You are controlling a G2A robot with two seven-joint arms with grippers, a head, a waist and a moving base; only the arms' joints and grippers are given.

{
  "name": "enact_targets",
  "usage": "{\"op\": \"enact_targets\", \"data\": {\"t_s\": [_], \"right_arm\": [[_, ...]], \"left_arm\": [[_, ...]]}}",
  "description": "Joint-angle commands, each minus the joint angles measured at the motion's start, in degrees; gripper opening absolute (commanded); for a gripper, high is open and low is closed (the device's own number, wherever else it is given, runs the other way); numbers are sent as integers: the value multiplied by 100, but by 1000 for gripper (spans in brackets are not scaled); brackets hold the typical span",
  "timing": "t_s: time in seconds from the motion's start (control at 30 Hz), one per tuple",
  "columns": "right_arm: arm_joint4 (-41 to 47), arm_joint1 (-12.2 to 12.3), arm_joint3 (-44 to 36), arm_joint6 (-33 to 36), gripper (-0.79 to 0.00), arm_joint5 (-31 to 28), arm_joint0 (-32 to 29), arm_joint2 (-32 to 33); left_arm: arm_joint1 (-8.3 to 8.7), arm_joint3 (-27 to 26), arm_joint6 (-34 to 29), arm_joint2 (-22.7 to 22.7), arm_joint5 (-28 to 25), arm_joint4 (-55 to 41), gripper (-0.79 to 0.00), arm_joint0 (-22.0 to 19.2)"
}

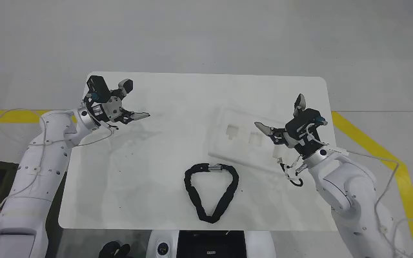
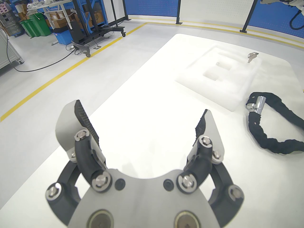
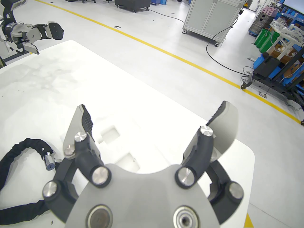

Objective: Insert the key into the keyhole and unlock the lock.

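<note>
The lock (image 2: 288, 113) has a black cloth sleeve (image 2: 268, 141), matt and slightly rough, and its cylinder (image 2: 259, 104) is bright polished metal, as is the small key (image 2: 251, 57). The tray (image 2: 228, 91) looks like white matt foam, lying on a smooth white table (image 2: 147, 81) with faint gloss. The left gripper (image 2: 141, 106) and right gripper (image 3: 154, 105) have satin grey metal fingers (image 2: 65, 122) with black ribbed pads (image 2: 86, 122).

The lock (image 1: 211, 192) lies at the near middle of the table (image 1: 168, 97). The tray (image 1: 222, 147) sits just behind it, to the right, with the key (image 2: 252, 56) on its right end. The left gripper (image 1: 137, 100) hangs over the table's far left corner, and the right gripper (image 1: 278, 112) over the tray's right end.
</note>
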Motion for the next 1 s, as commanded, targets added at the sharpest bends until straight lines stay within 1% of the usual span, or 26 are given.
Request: {"op": "enact_targets", "data": {"t_s": [0.0, 0.37, 0.43, 0.5, 0.63, 0.77, 0.87, 0.97], "right_arm": [[0, 0, 0, 0, -1, 0, 0, 0], [10, -1, 2, 4, 0, 2, -8, -4], [96, -5, -4, 132, 0, -1, -39, -16], [220, -8, -55, 552, 0, 55, -61, -25], [689, -14, -218, 1695, 0, 264, 28, -34], [1183, -22, -394, 2701, 0, 628, 95, -10], [1437, -18, -513, 3406, 0, 903, 88, 29], [1606, -15, -622, 3895, 0, 1187, 38, 86]], "left_arm": [[0, 0, 0, 0, 0, 0, 0, 0], [0, 0, 0, 0, 0, 0, 0, 0], [0, 0, 0, 0, 0, 0, 0, 0], [0, 0, 0, 0, 0, 0, 0, 0], [0, 0, 0, 0, 0, 0, 0, 0], [0, 0, 0, 0, 0, 0, 0, 0], [0, 0, 0, 0, 0, 0, 0, 0], [0, 0, 0, 0, 0, 0, 0, 0]]}}
